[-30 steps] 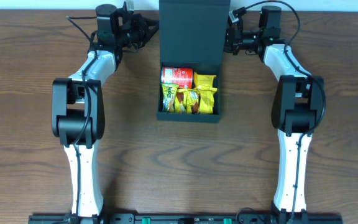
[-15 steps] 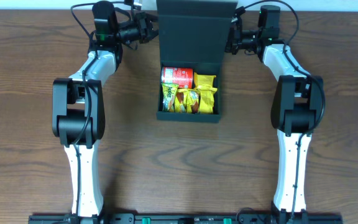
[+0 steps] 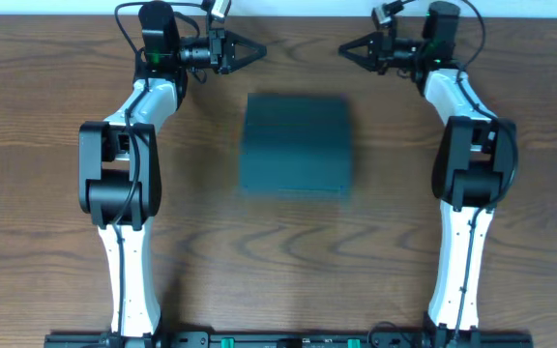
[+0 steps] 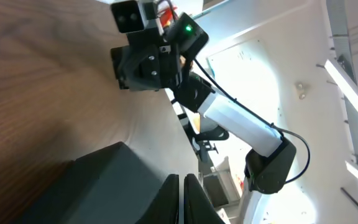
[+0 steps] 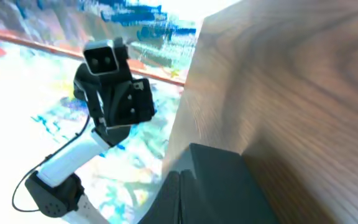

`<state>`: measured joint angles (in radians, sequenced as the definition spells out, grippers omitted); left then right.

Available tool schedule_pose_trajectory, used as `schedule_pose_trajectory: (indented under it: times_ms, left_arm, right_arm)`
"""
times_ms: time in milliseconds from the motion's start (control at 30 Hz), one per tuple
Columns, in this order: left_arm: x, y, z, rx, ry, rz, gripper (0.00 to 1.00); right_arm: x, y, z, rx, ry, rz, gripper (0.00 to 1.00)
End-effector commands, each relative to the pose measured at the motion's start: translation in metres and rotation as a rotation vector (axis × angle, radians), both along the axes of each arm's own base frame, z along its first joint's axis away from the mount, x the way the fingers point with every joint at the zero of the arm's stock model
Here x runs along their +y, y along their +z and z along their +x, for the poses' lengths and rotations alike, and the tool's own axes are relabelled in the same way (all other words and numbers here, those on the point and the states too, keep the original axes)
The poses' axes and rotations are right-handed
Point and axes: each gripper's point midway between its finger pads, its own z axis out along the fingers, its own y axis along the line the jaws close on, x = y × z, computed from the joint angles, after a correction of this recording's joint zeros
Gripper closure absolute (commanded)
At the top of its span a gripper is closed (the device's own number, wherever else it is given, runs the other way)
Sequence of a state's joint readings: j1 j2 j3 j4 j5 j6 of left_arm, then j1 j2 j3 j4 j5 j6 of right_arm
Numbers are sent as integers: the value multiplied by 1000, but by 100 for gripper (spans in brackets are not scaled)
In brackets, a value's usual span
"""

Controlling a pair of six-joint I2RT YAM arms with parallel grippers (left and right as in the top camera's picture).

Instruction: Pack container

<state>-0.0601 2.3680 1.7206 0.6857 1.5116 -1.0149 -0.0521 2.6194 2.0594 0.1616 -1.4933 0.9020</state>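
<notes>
The dark teal container [image 3: 294,145] lies at the table's middle with its flat lid down, slightly blurred, so its inside is hidden. My left gripper [image 3: 259,48] is shut and empty, pointing right, beyond the box's far left corner and clear of it. My right gripper [image 3: 344,48] is shut and empty too, pointing left from the far right corner. In the left wrist view the pressed-together fingers [image 4: 173,202] point past the container [image 4: 104,186]. The right wrist view shows the same, with its gripper [image 5: 179,199] clear of the container [image 5: 229,186].
The brown wooden table [image 3: 46,193] runs out on all sides of the box. Both arms' white links stretch along the left [image 3: 129,242] and right [image 3: 462,242] sides. Each wrist view shows the other arm's camera head across the table.
The lid, upright a moment ago, has dropped shut over the snack packets. Both grippers are now clear of the lid, beyond the box's far edge.
</notes>
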Motion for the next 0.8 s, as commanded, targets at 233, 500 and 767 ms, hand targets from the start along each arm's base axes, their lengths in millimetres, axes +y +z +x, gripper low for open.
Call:
schedule_pose_trajectory:
  times_ms: [233, 500, 767]
  left_arm:
    - [11, 29, 6, -16, 47, -34, 94]
    - [11, 92, -13, -197, 24, -88, 94]
    - [-6, 142, -33, -311, -68, -69, 94]
  right_arm:
    - [0, 63, -9, -103, 61, 25, 99]
    - [-6, 127, -39, -303, 53, 10, 99]
    - [5, 194, -57, -435, 74, 1, 99]
